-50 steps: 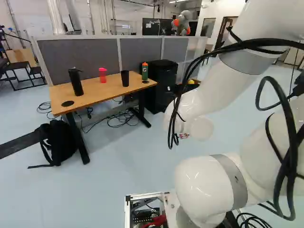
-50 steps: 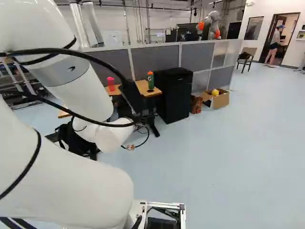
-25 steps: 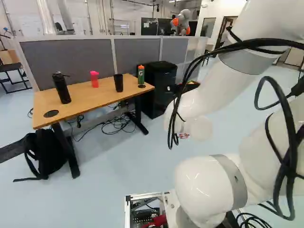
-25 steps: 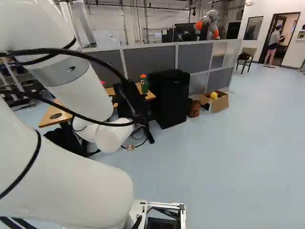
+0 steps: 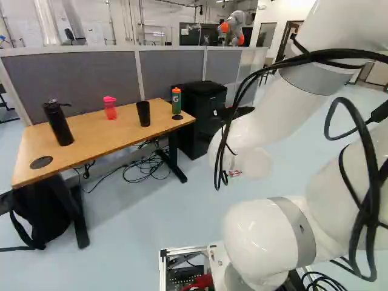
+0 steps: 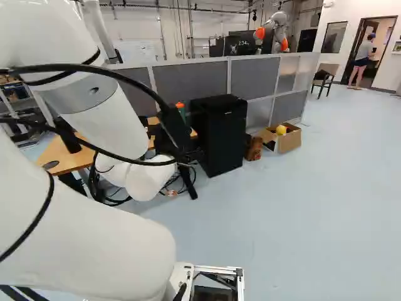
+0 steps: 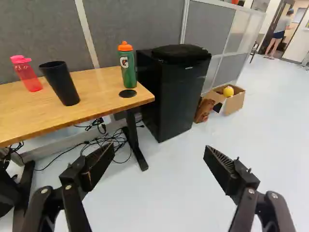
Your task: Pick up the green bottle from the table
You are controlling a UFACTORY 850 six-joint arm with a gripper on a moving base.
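Gripper (image 7: 160,147) fingers apart, nothing btwn — green bottle (image 7: 128,71) well ahead of 'em; base overshoot cd bump table (image 7: 99,87), topple it.

Here's the desk (image 5: 100,133), and right behind it runs the partition (image 5: 79,79)! On the desk's left part stands the flask (image 5: 59,124); moving right along the top, there's the drinking bottle (image 5: 110,109), then the cup (image 5: 143,113), and near the right end, the green-task spot's own bottle (image 5: 176,102). Just past the desk's right end comes the cabinet (image 7: 171,92); farther right, a box (image 7: 235,102) with a ball (image 7: 228,91) in it. Below the desk, cables (image 5: 142,170), and under its left end, the backpack (image 5: 42,212).Here's the desk (image 5: 100,133), and right behind it runs the partition (image 5: 79,79)! On the desk's left part stands the flask (image 5: 59,124); moving right along the top, there's the drinking bottle (image 5: 110,109), then the cup (image 5: 143,113), and near the desk's right end, the sports bottle (image 5: 176,102). Just past that end comes the cabinet (image 7: 171,92); farther right of the desk, a box (image 7: 235,102) with a ball (image 7: 228,91) in it. Below the desk, cables (image 5: 142,170), and under its left end, the backpack (image 5: 42,212).
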